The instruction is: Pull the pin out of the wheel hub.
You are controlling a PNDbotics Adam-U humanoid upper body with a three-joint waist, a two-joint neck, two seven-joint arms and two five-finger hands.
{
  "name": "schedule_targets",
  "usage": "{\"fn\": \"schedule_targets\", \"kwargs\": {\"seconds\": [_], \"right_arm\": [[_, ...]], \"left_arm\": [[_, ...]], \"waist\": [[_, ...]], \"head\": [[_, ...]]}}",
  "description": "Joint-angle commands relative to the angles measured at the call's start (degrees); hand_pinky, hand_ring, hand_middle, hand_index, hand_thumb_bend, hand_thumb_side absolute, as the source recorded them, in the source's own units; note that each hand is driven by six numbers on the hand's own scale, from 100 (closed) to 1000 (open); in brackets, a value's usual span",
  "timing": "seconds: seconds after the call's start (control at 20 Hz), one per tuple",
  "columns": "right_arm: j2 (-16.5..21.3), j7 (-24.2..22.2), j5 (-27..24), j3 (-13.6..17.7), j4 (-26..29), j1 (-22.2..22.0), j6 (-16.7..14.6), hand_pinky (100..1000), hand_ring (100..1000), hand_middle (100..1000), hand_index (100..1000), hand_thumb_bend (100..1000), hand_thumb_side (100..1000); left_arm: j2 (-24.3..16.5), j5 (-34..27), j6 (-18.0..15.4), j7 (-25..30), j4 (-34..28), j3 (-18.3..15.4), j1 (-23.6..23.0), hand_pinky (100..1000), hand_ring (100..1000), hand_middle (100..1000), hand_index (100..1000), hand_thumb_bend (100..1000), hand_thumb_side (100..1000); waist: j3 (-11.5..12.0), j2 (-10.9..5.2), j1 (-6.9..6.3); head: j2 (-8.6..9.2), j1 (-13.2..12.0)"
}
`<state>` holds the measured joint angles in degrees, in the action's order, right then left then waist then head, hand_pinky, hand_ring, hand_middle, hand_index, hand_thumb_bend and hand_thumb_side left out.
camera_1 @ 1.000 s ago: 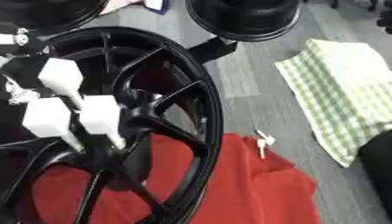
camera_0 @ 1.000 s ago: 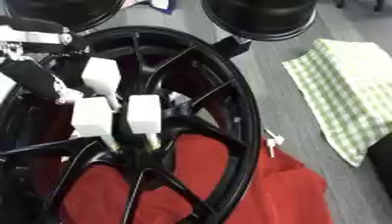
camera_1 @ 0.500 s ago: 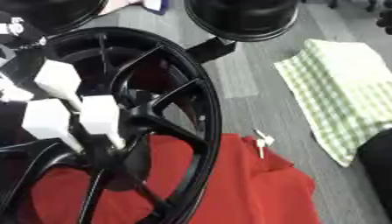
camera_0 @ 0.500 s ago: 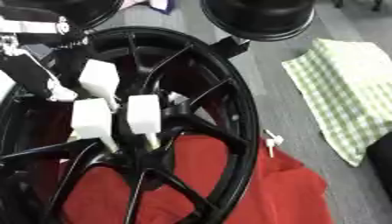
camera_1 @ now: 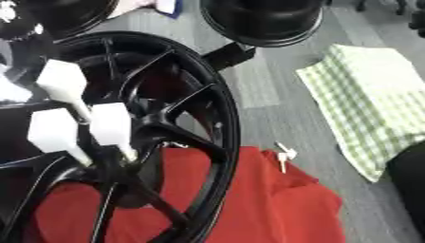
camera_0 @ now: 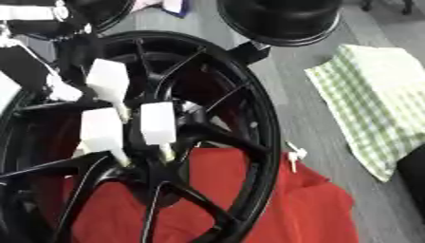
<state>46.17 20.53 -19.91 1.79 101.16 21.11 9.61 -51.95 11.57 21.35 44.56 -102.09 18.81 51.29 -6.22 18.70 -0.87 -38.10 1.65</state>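
Note:
A large black spoked wheel lies on a red cloth; its spokes meet at the hub at lower left. My left hand, black with white finger covers, reaches in from the upper left. Its fingers slant down between the spokes, tips just above the hub. I cannot make out a pin between them. A small white pin-shaped piece lies on the cloth's edge just outside the rim, apart from the hand. My right hand shows in no view.
A second black wheel stands at the top, close to the first rim. A green checked cloth lies on the grey floor at right. A dark shape cuts in at the right edge.

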Motion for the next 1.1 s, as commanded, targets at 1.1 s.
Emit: {"fn": "schedule_targets", "kwargs": {"seconds": [1.1], "right_arm": [[2.14, 1.01, 0.03, 2.00, 0.09, -1.40, -0.21, 814, 704, 616, 683, 100, 652]], "left_arm": [[-4.35, -14.46, 3.38, -22.20, -0.28, -18.66, 0.70, 507, 400, 366, 321, 420, 100]], "waist": [[2.36, -2.42, 1.11]], "head": [[0.09, 1.78]]}}
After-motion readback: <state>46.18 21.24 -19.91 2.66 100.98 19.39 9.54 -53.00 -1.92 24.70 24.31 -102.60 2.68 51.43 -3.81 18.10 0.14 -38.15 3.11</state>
